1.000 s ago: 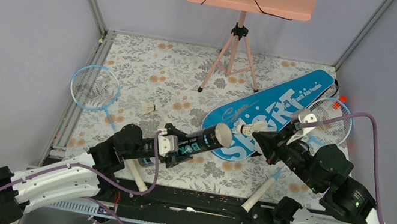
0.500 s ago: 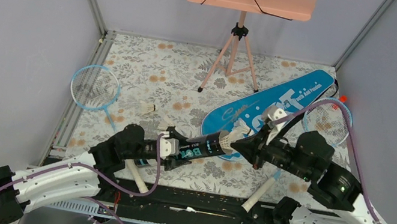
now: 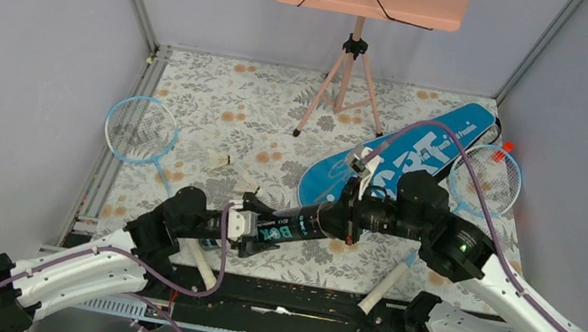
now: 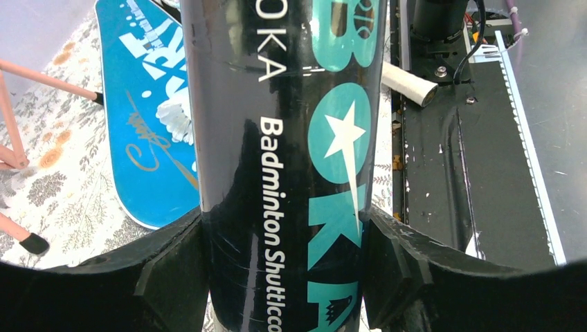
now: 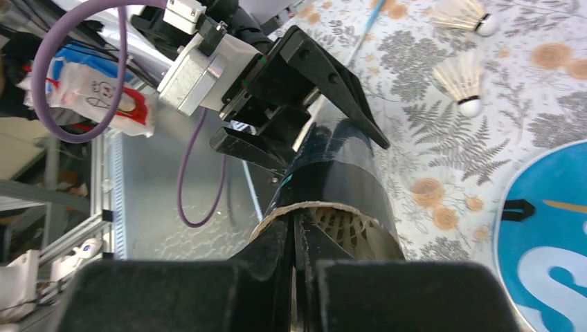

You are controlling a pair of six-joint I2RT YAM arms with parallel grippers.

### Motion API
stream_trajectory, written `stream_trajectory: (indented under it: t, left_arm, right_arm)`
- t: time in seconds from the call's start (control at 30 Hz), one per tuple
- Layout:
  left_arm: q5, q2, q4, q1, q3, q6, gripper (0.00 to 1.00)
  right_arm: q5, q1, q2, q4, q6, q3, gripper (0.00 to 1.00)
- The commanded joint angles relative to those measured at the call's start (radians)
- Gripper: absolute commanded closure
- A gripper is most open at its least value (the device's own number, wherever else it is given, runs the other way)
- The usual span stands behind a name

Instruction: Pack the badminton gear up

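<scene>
The tube (image 3: 296, 221) sits in the left gripper (image 3: 254, 229), its mouth around the right gripper (image 3: 343, 223)'s tips, the bag (image 3: 442, 137) behind them.

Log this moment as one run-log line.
left tool: clamped on black tube | right tool: shut, tips at tube mouth, shuttlecock inside | loose shuttlecocks on table: two | bag: lying flat

The left arm (image 3: 80, 264) and right arm (image 3: 520, 305) are white low down and black higher up. A purple cable (image 3: 224, 249) loops along each. The left pincer (image 3: 253, 229) and right pincer (image 5: 294, 242) are black.
</scene>
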Motion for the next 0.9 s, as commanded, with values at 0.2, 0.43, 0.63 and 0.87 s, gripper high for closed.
stream_trajectory:
  t: [0.2,0.43,0.63,0.87]
  left_arm:
    - [0.077,-0.037,0.149,-0.006,-0.014,0.007,0.95]
    - [0.042,-0.046,0.145,-0.006,-0.014,0.002,0.96]
    - [-0.017,-0.062,0.126,-0.006,-0.014,0.009,0.98]
    - [-0.038,-0.072,0.154,-0.006,-0.023,-0.007,0.97]
  right_arm:
    - [-0.133,-0.003,0.087,0.205,0.115,-0.078,1.00]
    - [-0.037,-0.003,0.060,0.054,0.073,0.007,0.82]
    - [0.140,-0.003,-0.109,-0.067,0.064,0.045,0.48]
    - [0.355,-0.003,-0.340,-0.094,0.062,0.010,0.01]
